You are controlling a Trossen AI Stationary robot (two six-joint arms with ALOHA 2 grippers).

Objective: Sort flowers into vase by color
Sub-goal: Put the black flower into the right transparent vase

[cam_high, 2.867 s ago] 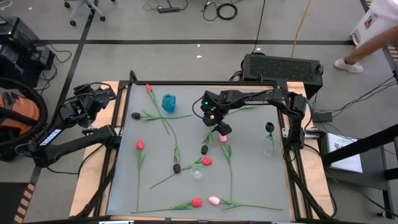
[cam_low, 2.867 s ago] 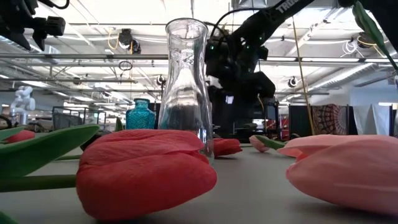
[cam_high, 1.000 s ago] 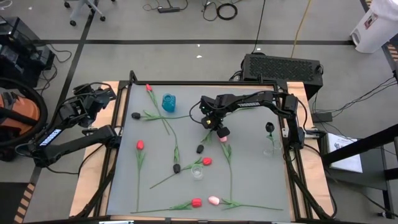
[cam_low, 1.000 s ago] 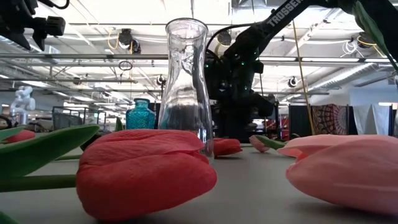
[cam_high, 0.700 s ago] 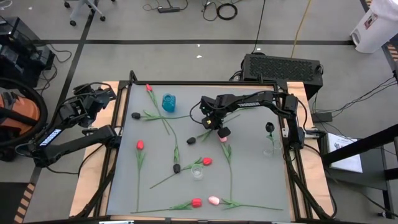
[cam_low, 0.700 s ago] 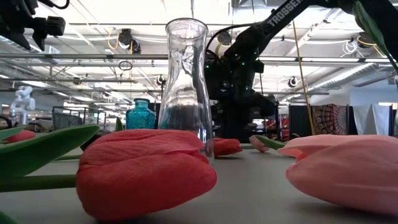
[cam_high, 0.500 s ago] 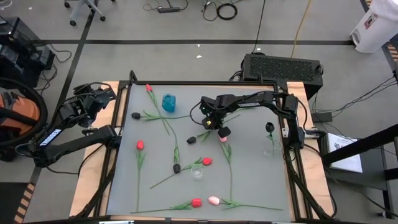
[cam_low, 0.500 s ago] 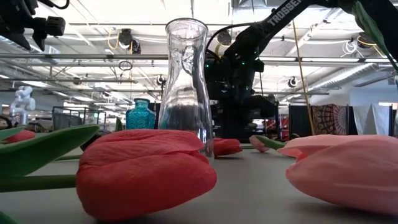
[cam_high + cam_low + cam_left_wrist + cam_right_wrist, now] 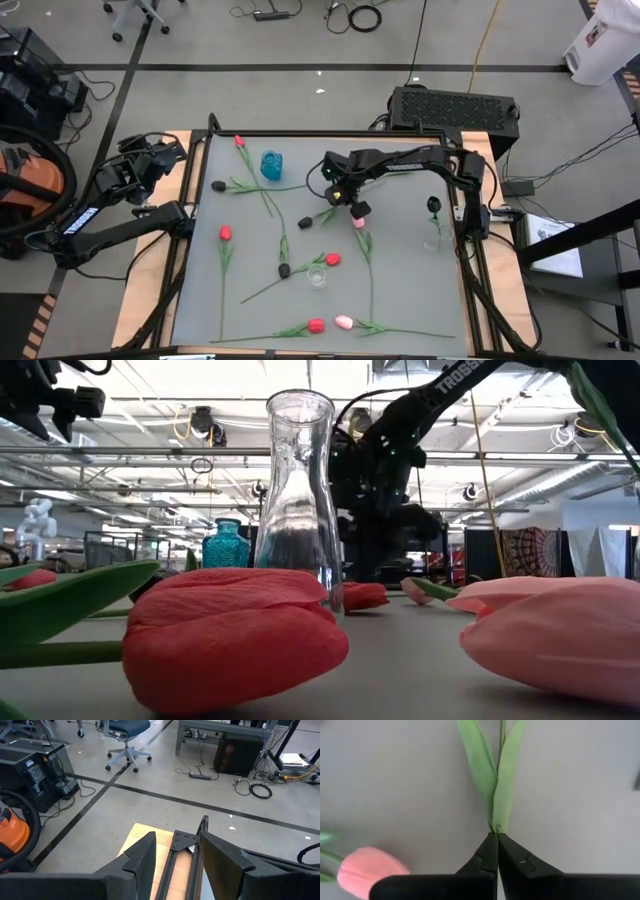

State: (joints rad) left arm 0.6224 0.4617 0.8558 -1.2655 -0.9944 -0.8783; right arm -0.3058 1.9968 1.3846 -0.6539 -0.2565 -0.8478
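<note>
My right gripper is over the table's middle, shut on a black tulip whose green leaves run away from the fingertips. A pink tulip head lies just beside it. Red, pink and black tulips lie scattered flat on the grey table. One black tulip stands in the clear vase at the right. A blue vase stands at the far left and a clear vase near the middle. My left gripper waits open off the table's left edge. My right gripper pinches the black tulip's stem between its two fingertips, right where the two leaves join. The fingers come from above, slanting down. The black head is low toward the table's left; whether it rests on the table I cannot tell.
Stems of other tulips cross the table near the blue vase and along the near edge. A red tulip head and a pink one lie close in front of the low camera. The table frame's rail is below my left gripper.
My right gripper has come down a little and shifted slightly toward the far edge. The black tulip has swung with it: its head has slid from beside the pink head toward the table's left and far side.
</note>
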